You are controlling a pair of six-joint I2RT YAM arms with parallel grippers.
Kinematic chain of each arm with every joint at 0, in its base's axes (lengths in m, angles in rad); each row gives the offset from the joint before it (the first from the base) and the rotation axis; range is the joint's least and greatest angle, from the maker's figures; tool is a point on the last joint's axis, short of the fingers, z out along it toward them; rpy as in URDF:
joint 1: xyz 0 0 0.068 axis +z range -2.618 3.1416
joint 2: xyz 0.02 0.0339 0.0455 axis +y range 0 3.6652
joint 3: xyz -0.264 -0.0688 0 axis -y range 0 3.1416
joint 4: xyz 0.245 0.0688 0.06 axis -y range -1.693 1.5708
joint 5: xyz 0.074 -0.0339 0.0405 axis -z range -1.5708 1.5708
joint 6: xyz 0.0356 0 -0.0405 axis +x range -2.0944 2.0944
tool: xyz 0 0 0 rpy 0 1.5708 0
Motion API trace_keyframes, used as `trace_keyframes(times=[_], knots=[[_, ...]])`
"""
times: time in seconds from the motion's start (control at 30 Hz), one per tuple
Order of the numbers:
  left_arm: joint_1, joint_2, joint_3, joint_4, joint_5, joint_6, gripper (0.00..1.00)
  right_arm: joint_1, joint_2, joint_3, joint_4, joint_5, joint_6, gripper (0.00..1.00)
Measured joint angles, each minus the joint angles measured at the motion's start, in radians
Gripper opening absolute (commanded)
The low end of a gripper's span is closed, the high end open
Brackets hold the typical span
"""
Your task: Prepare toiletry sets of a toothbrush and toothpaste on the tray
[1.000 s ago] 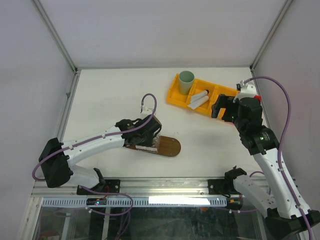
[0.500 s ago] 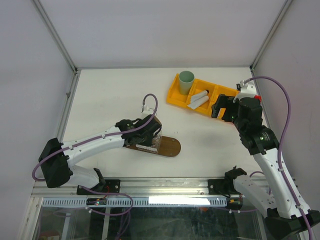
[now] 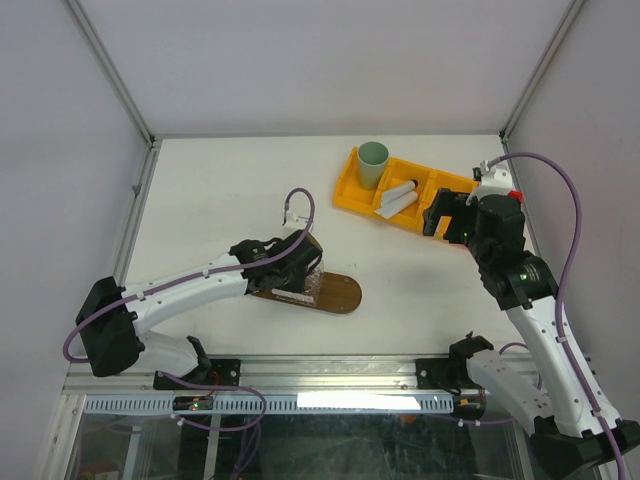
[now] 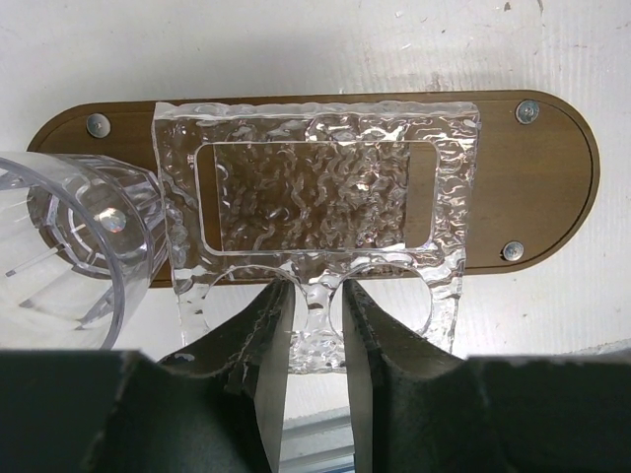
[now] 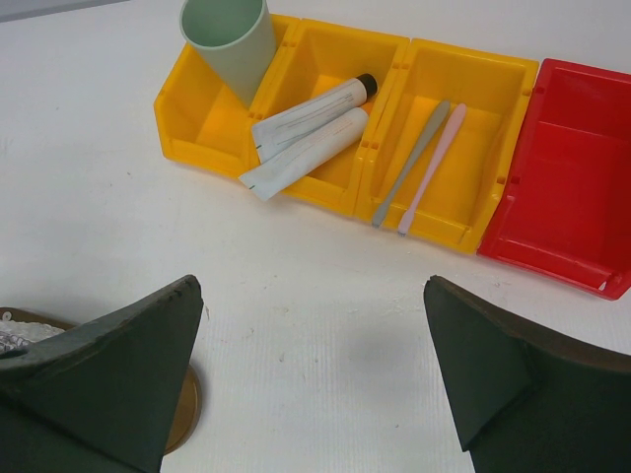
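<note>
**Left tool pinching clear holder on tray; right tool waiting wide over the bins**

- Left tool (image 4: 315, 298): fingers close together, clamped on the narrow bridge between two round cut-outs at the lower edge of a clear rippled holder (image 4: 315, 187). That thin strip looks like the only part slim enough to pinch. A grip at the edge also lets the tool nudge the slab without covering it.
- The holder lies flat on the tray (image 4: 552, 187), spanning most of its middle, lower edge overhanging toward the camera. Likely being squared up to the board.
- Glass (image 4: 69, 246): clear and ribbed, at centre left of the frame over the tray's left end, beside the holder. Cannot tell whether they touch.
- Right tool (image 5: 314, 296): fingers wide apart, nothing between them, hovering above bare counter (image 5: 99, 227) below the bins. Reads as parked and ready to pick.
- Yellow bin (image 5: 197, 128), across the top of the frame, sorts the stock by kind:
  - mint-green cup (image 5: 232, 44) in the left compartment
  - two white tubes (image 5: 306, 148) slanted in the middle one
  - two brushes (image 5: 414, 158), grey and pink, side by side in the right one
- Red bin (image 5: 572, 197) at far right; nothing seen inside.
- Judgement: no tube or brush is on the tray yet. The sets remain to be moved, probably once the holder is settled.
</note>
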Motion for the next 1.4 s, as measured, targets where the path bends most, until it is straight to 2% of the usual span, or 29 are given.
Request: trace_keyframes(times=[0.17, 0.43, 0.8, 0.93, 1.03, 1.1, 1.13, 1.17, 1.4], knots=[[0.000, 0.000, 0.000, -0.008, 0.000, -0.013, 0.38, 0.000, 0.000, 0.000, 0.000, 0.000, 0.000, 0.99], [0.000, -0.001, 0.001, -0.011, 0.000, -0.023, 0.40, 0.000, 0.000, 0.000, 0.000, 0.000, 0.000, 0.99], [0.000, -0.046, 0.033, -0.029, 0.001, -0.027, 0.49, 0.000, 0.000, 0.000, 0.000, 0.000, 0.000, 0.99], [0.000, -0.071, 0.066, -0.037, 0.010, -0.020, 0.61, 0.000, 0.000, 0.000, 0.000, 0.000, 0.000, 0.99], [0.000, -0.078, 0.143, -0.073, 0.009, 0.008, 0.70, 0.000, 0.004, 0.000, 0.003, -0.002, 0.000, 0.99], [0.000, -0.080, 0.214, -0.093, 0.008, 0.037, 0.80, 0.000, 0.013, 0.000, 0.004, -0.004, 0.000, 0.99], [0.000, -0.080, 0.255, -0.101, 0.008, 0.057, 0.86, 0.000, 0.019, 0.000, 0.004, -0.005, 0.000, 0.99], [0.000, -0.080, 0.300, -0.107, 0.008, 0.075, 0.97, 0.000, 0.025, 0.000, 0.004, -0.005, 0.001, 0.99], [0.047, -0.053, 0.644, -0.028, 0.010, 0.300, 0.99, 0.000, 0.081, -0.016, 0.009, -0.011, 0.024, 0.99]])
